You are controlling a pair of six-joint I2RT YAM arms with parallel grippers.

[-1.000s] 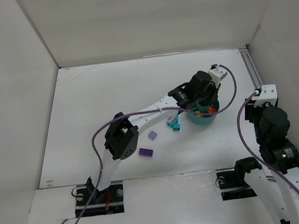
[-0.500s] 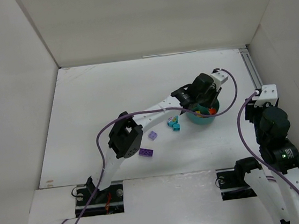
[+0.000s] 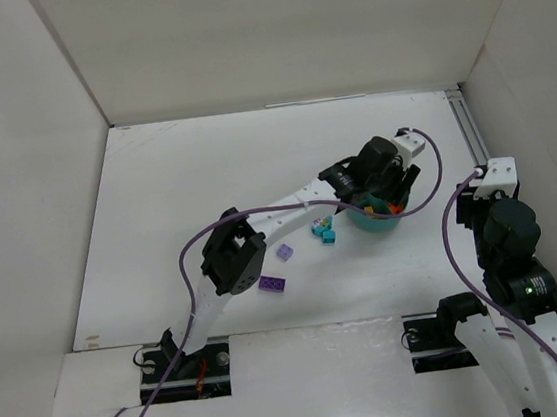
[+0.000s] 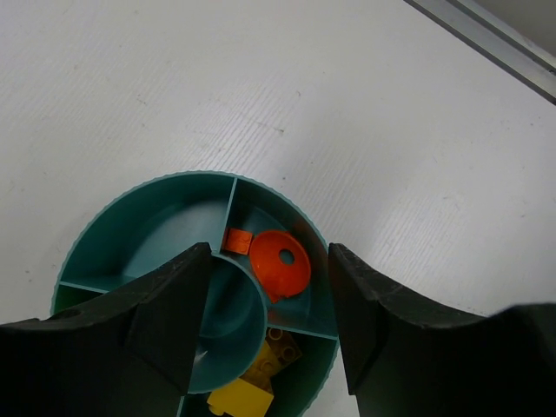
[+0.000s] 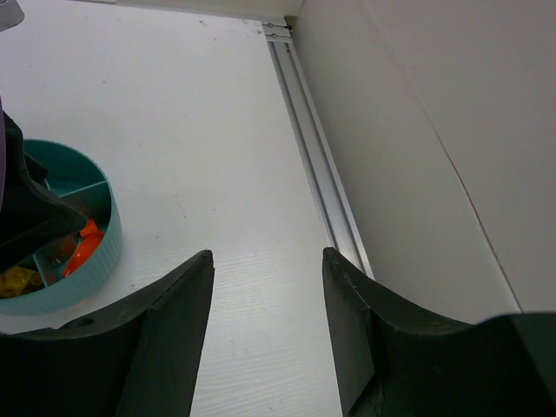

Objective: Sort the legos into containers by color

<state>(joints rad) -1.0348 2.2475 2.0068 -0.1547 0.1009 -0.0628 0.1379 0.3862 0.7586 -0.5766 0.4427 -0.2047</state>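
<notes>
The table (image 3: 185, 179) is seen from high above its near edge. The teal bowl (image 4: 113, 234), shared by all 3 views, is viewed closely downward from the left wrist and obliquely from the right wrist.

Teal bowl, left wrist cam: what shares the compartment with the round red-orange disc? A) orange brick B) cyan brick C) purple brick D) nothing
A: a small orange brick lies just left of the red-orange disc in that teal bowl compartment; the yellow bricks sit in the next one.
</notes>
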